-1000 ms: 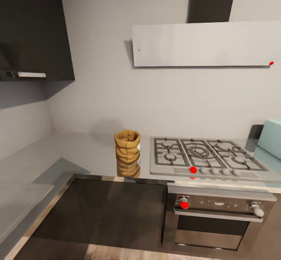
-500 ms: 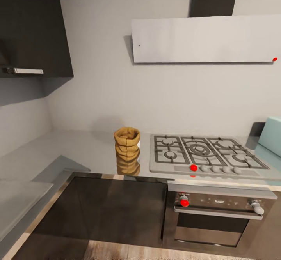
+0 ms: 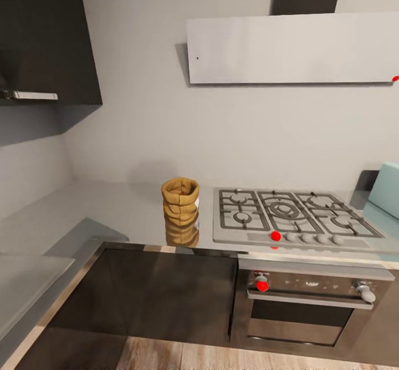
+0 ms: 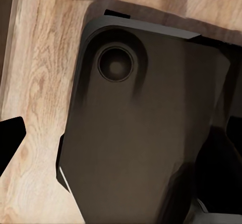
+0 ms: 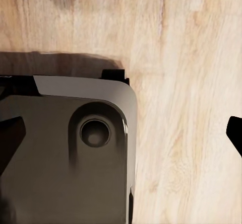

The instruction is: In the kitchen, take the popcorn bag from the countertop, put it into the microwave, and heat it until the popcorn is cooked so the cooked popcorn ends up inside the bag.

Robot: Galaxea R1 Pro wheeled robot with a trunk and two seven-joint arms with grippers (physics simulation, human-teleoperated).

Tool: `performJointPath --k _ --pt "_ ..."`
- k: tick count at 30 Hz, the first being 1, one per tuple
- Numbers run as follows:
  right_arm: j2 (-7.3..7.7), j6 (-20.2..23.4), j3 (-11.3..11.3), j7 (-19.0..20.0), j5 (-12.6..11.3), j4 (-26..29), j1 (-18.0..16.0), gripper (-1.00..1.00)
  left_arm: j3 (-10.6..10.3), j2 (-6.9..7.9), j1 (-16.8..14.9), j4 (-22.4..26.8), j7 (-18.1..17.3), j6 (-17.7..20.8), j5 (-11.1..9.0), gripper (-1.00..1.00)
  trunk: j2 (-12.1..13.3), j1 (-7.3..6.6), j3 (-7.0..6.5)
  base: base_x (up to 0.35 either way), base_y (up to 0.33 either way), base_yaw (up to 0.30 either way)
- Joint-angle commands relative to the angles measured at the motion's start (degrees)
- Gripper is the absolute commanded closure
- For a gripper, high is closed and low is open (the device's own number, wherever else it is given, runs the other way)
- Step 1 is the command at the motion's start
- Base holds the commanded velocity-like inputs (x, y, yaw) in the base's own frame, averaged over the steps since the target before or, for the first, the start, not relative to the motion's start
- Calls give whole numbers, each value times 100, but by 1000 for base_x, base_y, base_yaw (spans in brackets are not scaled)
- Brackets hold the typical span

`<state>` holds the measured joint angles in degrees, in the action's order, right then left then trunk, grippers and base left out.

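The popcorn bag point(image 3: 180, 202) stands upright on the table point(image 3: 111, 214), open mouth up, just left of the hob point(image 3: 291, 218). The microwave point(image 3: 386, 189) sits at the far right. Both wrist views face the robot's dark base point(image 4: 146, 133) over wood floor point(image 5: 181, 58); each pincer seems spread open.

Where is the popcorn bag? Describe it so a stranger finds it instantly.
Start at the gas hob set into the grey countertop. Just beside its left edge stands the popcorn bag, upright. It is a crumpled tan paper bag with a rolled rim.
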<state>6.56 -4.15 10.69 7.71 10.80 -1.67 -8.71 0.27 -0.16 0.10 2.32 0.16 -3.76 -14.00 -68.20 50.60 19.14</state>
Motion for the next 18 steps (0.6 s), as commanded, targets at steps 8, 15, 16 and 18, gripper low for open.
performJointPath --k 8,15,16,18 --pt "-5 -40 47 12 61 -18 -7 -100 0 -1 -1 5 1 -11 -33 -100 -4 0 78 0 0 0" --pt "-5 -50 48 12 60 -18 -7 -100 0 -1 0 5 1 -11 -33 -100 -4 0 106 0 0 0" --pt "-5 -50 48 12 60 -18 -7 -100 0 -1 0 5 1 -11 -33 -100 -4 0 107 0 0 0" --pt "-5 -61 47 12 62 -18 -7 -100 0 -1 -1 5 1 -11 -33 -100 -4 0 107 0 0 0"
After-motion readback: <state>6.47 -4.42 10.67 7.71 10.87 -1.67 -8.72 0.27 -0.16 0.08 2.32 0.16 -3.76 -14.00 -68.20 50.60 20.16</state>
